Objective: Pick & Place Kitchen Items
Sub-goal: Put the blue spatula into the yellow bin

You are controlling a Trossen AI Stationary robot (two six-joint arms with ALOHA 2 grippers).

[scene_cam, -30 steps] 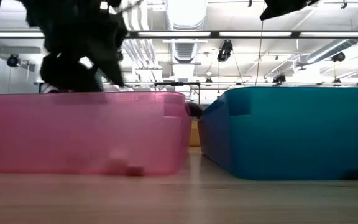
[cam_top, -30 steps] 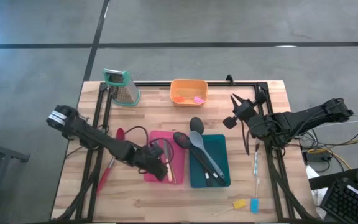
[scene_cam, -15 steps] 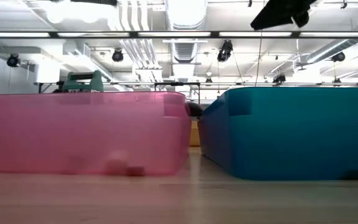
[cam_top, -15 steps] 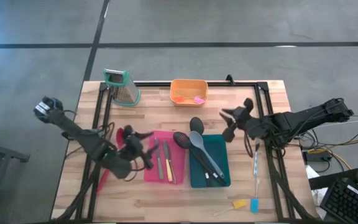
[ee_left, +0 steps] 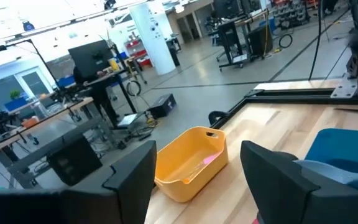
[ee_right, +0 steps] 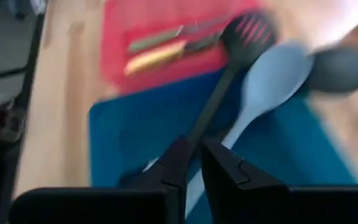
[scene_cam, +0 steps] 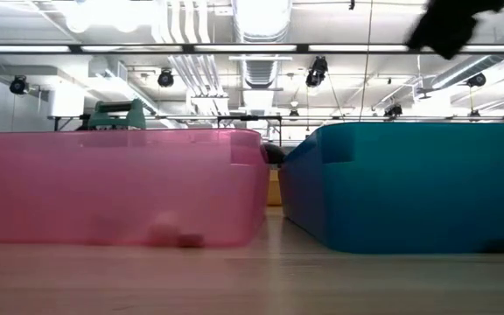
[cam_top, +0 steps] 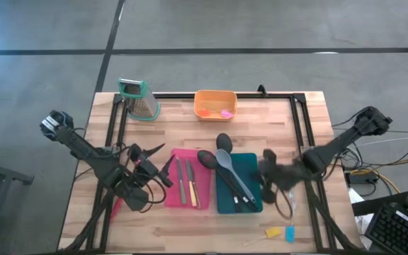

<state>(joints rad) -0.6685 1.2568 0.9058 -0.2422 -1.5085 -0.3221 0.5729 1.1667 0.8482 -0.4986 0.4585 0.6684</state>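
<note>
We are seeing the left gripper (cam_top: 149, 157) hovering over the wooden table (cam_top: 190, 134) just left of the translucent pink plastic bin (cam_top: 188, 177), its dark fingers (ee_left: 132, 180) spread wide and holding nothing. In that pink bin three slim utensils are lying side by side, one green-handled (cam_top: 180, 184), one yellow-handled (cam_top: 192, 189) and one brownish-handled. The teal plastic bin (cam_top: 250, 170) is sitting right beside the pink one, and it is holding a black slotted spatula (cam_top: 227, 180) and a grey-lilac long-handled spoon (cam_top: 234, 173), with a dark round spoon (cam_top: 223, 142) at its far edge. The right gripper (cam_top: 271, 173) is hanging at the teal bin's right side, motion-blurred; its wrist view is showing the two fingers (ee_right: 225, 171) nearly together with nothing between them. Small yellow (cam_top: 273, 231) and blue (cam_top: 290, 233) pieces are lying on the table near the front right corner. An orange plastic bowl (cam_top: 214, 103) with a pink piece (cam_top: 226, 112) and a metal box grater with a teal top (cam_top: 139, 98) are standing at the back. We are reading no labels or writing anywhere.
</note>
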